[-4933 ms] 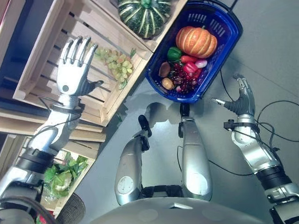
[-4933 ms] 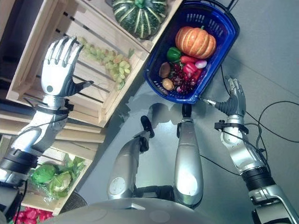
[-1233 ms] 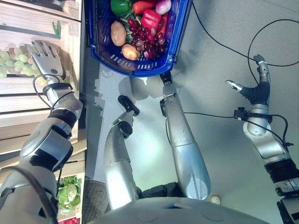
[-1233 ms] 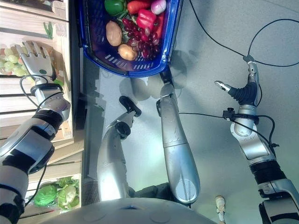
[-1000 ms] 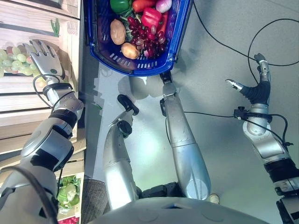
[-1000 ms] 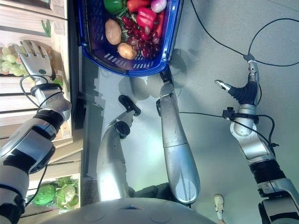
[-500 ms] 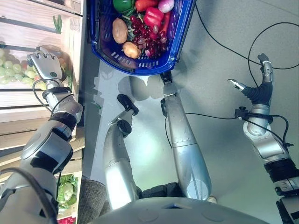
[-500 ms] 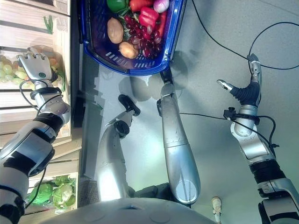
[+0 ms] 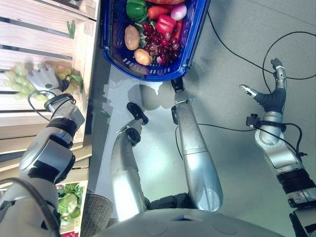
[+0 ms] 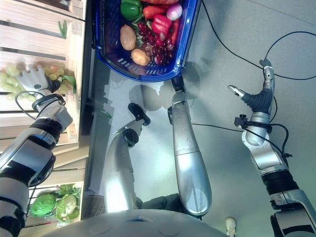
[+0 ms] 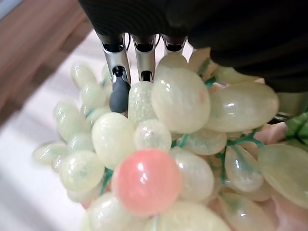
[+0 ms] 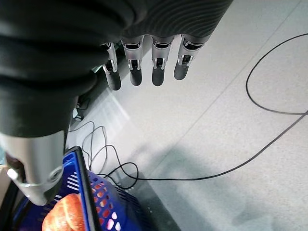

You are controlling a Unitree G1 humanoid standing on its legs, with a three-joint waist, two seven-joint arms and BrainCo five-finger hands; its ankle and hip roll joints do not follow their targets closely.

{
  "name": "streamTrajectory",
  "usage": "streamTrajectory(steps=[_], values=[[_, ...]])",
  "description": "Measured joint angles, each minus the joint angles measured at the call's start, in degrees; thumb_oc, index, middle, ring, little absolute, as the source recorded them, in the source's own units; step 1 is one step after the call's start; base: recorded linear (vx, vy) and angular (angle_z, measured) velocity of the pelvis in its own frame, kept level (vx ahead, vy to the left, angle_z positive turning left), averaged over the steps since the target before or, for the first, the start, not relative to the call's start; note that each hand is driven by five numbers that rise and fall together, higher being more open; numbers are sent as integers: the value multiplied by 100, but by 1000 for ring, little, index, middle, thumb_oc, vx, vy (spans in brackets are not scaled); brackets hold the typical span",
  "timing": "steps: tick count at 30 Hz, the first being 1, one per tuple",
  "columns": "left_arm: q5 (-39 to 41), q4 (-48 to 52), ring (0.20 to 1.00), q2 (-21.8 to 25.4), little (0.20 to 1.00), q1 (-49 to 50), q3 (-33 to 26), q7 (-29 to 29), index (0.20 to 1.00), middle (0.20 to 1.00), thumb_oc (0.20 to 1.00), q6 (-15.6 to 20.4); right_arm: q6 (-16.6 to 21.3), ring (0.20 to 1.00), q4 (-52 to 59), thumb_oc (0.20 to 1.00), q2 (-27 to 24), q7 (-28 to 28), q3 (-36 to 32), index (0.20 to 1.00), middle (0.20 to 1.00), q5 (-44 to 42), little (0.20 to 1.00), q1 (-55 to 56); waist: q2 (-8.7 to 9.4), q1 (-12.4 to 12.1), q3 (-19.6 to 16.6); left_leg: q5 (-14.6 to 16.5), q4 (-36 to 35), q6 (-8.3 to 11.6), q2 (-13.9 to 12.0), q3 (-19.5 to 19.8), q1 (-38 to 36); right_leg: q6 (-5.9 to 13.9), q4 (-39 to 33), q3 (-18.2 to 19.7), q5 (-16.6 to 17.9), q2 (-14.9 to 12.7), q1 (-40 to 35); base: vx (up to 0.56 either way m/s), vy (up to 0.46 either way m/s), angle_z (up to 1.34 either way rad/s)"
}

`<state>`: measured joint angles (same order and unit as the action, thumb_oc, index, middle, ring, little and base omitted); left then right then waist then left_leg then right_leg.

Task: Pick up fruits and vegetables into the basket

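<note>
Pale green grapes [image 11: 159,144] lie in the wooden crate [image 9: 54,44] at my far left, and my left hand [image 9: 43,79] is down on top of the bunch, its fingers [image 11: 119,91] curling in among the berries; one grape in the cluster is pink. The blue basket [image 9: 190,49] sits on the grey floor to the right of the crate, holding a green pepper [image 9: 137,9], a red pepper [image 9: 166,23], two potatoes [image 9: 132,37], a red onion [image 9: 178,12] and dark red grapes [image 9: 159,42]. My right hand [image 10: 257,98] hangs well apart over the floor at the right, fingers [image 12: 159,72] straight and relaxed, holding nothing.
</note>
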<state>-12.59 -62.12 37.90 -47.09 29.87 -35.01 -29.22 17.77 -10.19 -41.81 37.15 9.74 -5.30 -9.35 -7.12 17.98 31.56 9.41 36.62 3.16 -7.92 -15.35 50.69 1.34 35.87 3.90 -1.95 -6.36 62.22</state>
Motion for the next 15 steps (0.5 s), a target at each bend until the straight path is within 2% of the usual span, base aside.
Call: streamTrajectory(steps=[3, 4, 5, 6, 8, 9, 10, 13, 15], values=[[541, -171, 200, 3, 200, 194, -504, 348, 200, 200, 200, 670, -29, 1000, 2, 1000, 2, -101, -35, 1000, 1000, 98, 1000, 19, 0, -48, 0, -2, -18, -2, 4, -5, -177, 2, -31, 1, -1, -4, -167, 0, 0, 0], [630, -183, 200, 11, 200, 226, -507, 410, 200, 200, 200, 769, -29, 1000, 8, 1000, 2, -130, -36, 1000, 1000, 124, 1000, 21, 0, -57, 0, -5, -29, -6, 5, -5, -219, 2, -35, 0, -2, -9, -209, 4, 42, 4], [824, -152, 200, 6, 200, 307, -757, 642, 200, 200, 200, 1093, -56, 1000, 38, 1000, 7, -211, -53, 1000, 1000, 201, 1000, 27, 0, -72, 0, -26, -85, -15, 23, -8, -305, 12, -57, -15, -7, -40, -285, 6, 33, 7], [1031, -71, 200, 2, 200, 374, -934, 812, 200, 200, 200, 1267, -76, 1000, 74, 1000, 9, -276, -78, 1000, 1000, 231, 1000, 41, 1, -74, 0, -51, -138, -20, 53, -8, -363, 13, -76, -16, -5, -54, -331, 11, 47, 12], [1615, 122, 200, -30, 200, 576, -1196, 1226, 200, 200, 200, 1689, -210, 1000, 262, 1000, 23, -442, -133, 1000, 1000, 288, 1000, 89, 1, -92, 0, -95, -264, -18, 131, -12, -563, 30, -103, -20, -18, -97, -494, 8, 56, 7], [2057, 322, 200, -111, 200, 765, -1585, 1506, 200, 200, 200, 1924, -315, 1000, 404, 1000, 39, -551, -224, 1000, 1000, 380, 1000, 157, 1, -127, 0, -105, -327, -14, 150, -30, -680, 29, -134, -14, -18, -96, -588, 4, 49, -2], [2440, 421, 200, -129, 200, 917, -1640, 1702, 200, 200, 200, 2127, -402, 1000, 481, 1000, 38, -646, -231, 1000, 1000, 449, 1000, 170, 1, -137, 0, -107, -382, -12, 156, -38, -793, 32, -165, -15, -23, -97, -688, 6, 36, -2], [3036, 581, 200, -187, 200, 1183, -1760, 2026, 200, 200, 200, 2458, -559, 1000, 587, 1000, 40, -805, -257, 1000, 1000, 592, 1000, 215, 0, -180, 0, -144, -515, -13, 200, -52, -1001, 45, -225, -18, -32, -117, -861, 4, 24, 0], [3540, 987, 200, -350, 200, 1519, -2065, 2225, 200, 200, 200, 2668, -743, 1000, 626, 1000, 45, -1025, -271, 1000, 1000, 757, 1000, 251, -1, -264, 0, -166, -615, -8, 222, -69, -1197, 45, -285, -28, -30, -128, -1040, 0, 0, 0]])
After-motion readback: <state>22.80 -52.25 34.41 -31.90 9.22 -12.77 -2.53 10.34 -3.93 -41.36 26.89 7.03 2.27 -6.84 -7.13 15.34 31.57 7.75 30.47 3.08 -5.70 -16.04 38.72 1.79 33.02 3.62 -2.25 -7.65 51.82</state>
